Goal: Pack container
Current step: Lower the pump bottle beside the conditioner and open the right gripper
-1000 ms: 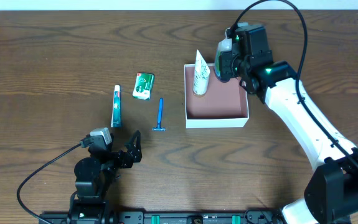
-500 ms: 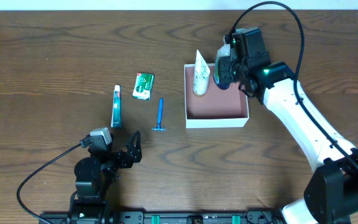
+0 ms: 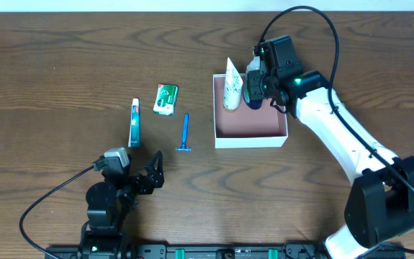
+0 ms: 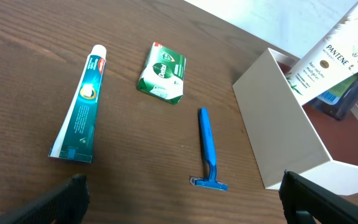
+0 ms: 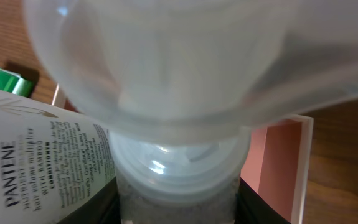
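One shift matters: the right gripper (image 3: 253,92), half closed on a clear-capped bottle (image 5: 179,168), has sunk lower over the container (image 3: 252,139), right of the worktop's centre, up beside the Pantene tube (image 3: 232,85) in its far left corner, so setting down looks near; the left gripper (image 3: 154,173) gapes empty.

White plastic tube with leaf print (image 4: 328,59): "PANTENE" in dark capitals, legible in both wrist views; finer print beneath not reliably legible. Small green packet (image 4: 161,73): logo unreadable.
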Robot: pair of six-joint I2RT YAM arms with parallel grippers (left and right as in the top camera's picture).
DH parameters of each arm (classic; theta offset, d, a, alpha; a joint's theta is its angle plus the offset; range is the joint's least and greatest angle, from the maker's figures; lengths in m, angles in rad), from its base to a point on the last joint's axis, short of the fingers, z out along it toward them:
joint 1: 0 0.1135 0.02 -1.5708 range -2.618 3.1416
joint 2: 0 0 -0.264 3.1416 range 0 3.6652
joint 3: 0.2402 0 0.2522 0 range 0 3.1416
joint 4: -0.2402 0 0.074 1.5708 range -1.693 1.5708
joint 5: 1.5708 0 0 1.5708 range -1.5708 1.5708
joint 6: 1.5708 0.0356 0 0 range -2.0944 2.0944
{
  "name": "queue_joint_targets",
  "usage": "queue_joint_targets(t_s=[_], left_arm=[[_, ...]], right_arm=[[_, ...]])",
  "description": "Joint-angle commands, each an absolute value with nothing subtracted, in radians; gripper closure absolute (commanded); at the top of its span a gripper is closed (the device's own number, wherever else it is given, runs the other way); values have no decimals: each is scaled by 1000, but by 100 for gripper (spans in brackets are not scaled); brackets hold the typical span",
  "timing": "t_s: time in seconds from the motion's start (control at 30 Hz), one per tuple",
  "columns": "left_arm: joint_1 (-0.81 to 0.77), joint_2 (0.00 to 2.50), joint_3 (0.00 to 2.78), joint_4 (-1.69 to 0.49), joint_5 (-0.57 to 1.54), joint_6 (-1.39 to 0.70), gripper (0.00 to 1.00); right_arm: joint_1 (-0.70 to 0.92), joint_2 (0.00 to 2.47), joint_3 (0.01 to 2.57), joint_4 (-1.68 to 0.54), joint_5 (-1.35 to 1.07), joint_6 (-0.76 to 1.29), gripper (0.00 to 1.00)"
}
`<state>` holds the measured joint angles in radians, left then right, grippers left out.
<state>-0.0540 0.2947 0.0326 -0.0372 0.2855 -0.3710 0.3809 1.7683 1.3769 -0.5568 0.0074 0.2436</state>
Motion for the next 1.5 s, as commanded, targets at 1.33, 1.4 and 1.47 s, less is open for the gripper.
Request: queue_joint_targets(t_s=[1.33,1.4,1.47], left_arm=[[-49,293,17,-73,299,-379,2],[-49,293,17,-73,299,-379,2],[-49,293,17,-73,299,-379,2]], right_arm=[[393,1753,1348,-508,38,258,59],[393,1753,1335,-504,49,262,59],[393,1753,1327,-505,66,266,59]])
